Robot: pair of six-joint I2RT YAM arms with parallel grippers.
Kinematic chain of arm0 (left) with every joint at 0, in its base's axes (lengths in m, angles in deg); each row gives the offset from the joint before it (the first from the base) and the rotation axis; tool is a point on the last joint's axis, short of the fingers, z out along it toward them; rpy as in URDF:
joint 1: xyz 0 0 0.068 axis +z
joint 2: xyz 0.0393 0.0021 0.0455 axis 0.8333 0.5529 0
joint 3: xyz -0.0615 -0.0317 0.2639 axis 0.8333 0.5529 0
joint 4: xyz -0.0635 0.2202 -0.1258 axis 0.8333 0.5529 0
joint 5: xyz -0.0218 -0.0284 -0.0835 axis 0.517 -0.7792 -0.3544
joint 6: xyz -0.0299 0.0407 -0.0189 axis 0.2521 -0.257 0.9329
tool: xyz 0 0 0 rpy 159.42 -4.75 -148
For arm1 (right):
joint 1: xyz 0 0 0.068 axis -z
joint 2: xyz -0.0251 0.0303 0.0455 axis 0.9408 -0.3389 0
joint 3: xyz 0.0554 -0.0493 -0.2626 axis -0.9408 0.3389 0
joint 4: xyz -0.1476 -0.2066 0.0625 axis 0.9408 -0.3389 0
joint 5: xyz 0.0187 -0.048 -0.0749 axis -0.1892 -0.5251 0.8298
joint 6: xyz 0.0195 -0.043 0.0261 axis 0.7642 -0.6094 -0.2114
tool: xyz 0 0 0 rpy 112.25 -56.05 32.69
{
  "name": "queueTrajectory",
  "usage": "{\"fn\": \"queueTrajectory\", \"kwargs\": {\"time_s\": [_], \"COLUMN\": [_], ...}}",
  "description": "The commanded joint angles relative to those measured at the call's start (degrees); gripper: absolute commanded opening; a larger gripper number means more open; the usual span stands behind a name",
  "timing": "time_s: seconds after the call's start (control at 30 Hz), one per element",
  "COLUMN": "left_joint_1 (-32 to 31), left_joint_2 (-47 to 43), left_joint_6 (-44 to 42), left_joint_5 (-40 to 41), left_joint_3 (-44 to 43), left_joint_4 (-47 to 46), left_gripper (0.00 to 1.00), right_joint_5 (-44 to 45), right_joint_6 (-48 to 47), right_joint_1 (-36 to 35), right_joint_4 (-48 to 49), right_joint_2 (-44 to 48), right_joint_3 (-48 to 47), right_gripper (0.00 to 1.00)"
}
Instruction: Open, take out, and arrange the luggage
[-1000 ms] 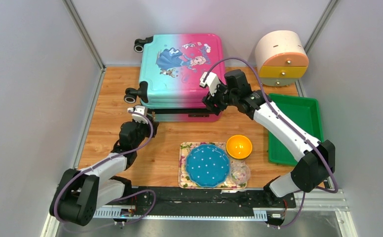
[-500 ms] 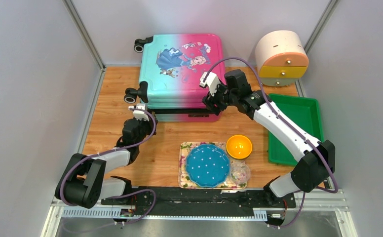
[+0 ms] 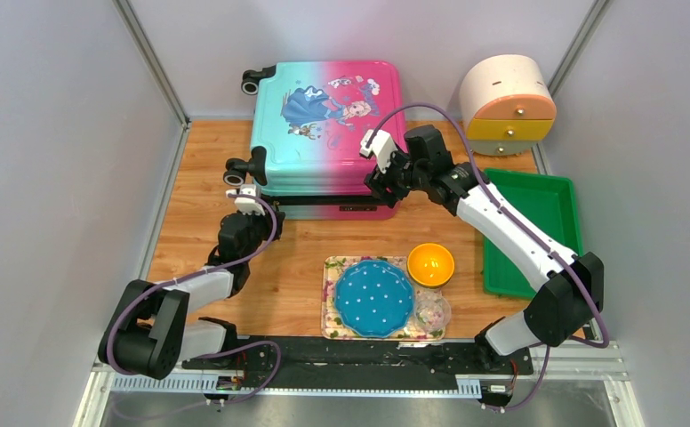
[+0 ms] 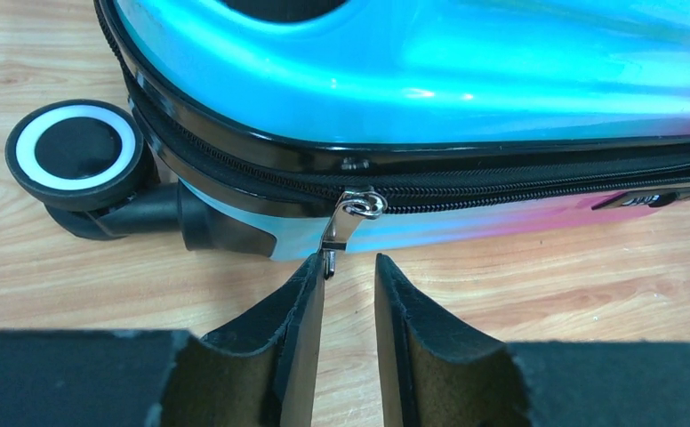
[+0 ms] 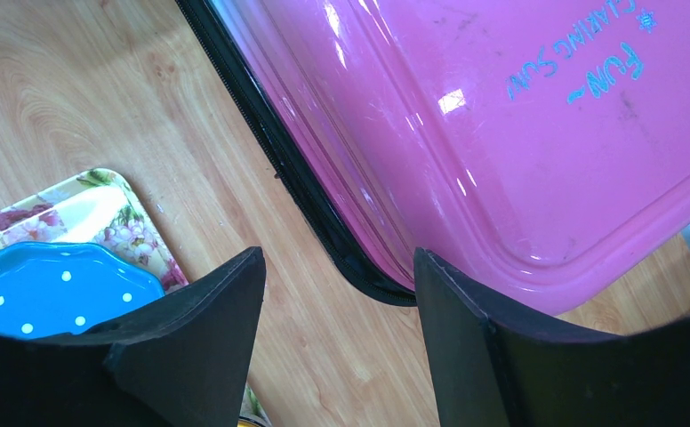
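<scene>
The luggage [image 3: 328, 124] looks hard and slick, so pull its little zipper tab [image 4: 341, 229]; left claw [image 4: 349, 269] is a bit spread, right claw [image 5: 337, 267] wide.

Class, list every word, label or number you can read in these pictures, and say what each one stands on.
"FUN": turquoise lettering on the pink shell of the luggage.
"CLARING SUN", first letter unsure: beside it.
Print by the cartoon girl, top view: too small to read.
</scene>
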Motion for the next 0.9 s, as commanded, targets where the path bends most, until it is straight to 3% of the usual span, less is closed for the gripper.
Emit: {"fn": "queueTrajectory", "kwargs": {"time_s": [0.0,0.37,0.63,0.87], "left_joint_1": [0.3,2.2,5.0,8.8], "left_joint_2": [0.4,-2.2,-8.3,-7.3], "left_joint_6": [0.7,3.1,2.2,-0.4], "left_joint_5": [0.2,0.9,2.6,4.7], "left_joint_3": [-1.5,-0.7,2.6,2.0], "left_joint_4": [-4.0,-2.7,3.6,4.9], "left_gripper": [0.34,0.00,0.00,0.00], "right_joint_5": [-0.1,-0.7,-0.6,-0.6], "right_joint_6": [1.0,0.5,0.3,-0.1], "right_joint_1": [0.1,-0.1,0.0,-0.2], "right_joint_4": [1.3,0.6,0.0,-0.7], "right_joint_2": [0.8,0.7,0.9,0.8], "right_joint_3": [-1.2,-1.7,-1.3,-1.2], "right_gripper": [0.67,0.67,0.66,0.66]}}
